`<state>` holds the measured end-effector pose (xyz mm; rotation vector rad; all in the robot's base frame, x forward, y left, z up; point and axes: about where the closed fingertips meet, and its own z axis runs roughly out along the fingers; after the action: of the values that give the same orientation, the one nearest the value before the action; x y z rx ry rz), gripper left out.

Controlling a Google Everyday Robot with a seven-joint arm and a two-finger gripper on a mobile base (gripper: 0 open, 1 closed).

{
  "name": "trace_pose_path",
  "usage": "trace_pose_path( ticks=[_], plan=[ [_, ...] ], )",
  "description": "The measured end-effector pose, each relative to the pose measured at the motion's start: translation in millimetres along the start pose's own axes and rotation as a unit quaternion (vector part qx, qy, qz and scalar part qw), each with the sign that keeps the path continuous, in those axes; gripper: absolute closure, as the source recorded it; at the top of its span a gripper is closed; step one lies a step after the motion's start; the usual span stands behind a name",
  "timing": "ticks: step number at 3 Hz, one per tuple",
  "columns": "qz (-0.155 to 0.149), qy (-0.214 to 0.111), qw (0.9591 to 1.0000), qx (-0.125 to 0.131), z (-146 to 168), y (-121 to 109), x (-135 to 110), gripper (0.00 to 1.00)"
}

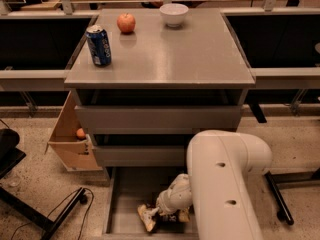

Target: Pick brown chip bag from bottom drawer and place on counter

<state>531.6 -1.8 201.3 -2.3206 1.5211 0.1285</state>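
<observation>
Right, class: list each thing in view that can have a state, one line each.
bottom drawer: pulled open
brown chip bag: crumpled, lying in the bottom drawer
gripper: down in the drawer, at the bag
soda can: upright on the counter
bowl: upright on the counter

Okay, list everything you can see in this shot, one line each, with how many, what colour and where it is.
counter: one, grey, top of the cabinet
soda can: one, blue, left side of the counter
apple: one, red, back of the counter
bowl: one, white, back of the counter, right of the apple
upper drawers: two, grey, under the counter
bottom drawer: one, grey, pulled open near the floor
chip bag: one, brown with cream ends, in the bottom drawer
cardboard box: one, tan, left of the cabinet
arm: one, white, reaching into the bottom drawer
gripper: one, pale, at the chip bag
</observation>
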Motion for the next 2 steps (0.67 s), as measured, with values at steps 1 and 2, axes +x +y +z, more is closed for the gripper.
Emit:
trace_pose_path(
  ticks=[1,2],
  plan=[
    [0.006,0.003,0.9995,0.030,-47.2,-13.8,-5.5,1.00],
    [0.008,0.019,0.9985,0.051,-108.1,-11.6,-25.0,1.00]
  ],
)
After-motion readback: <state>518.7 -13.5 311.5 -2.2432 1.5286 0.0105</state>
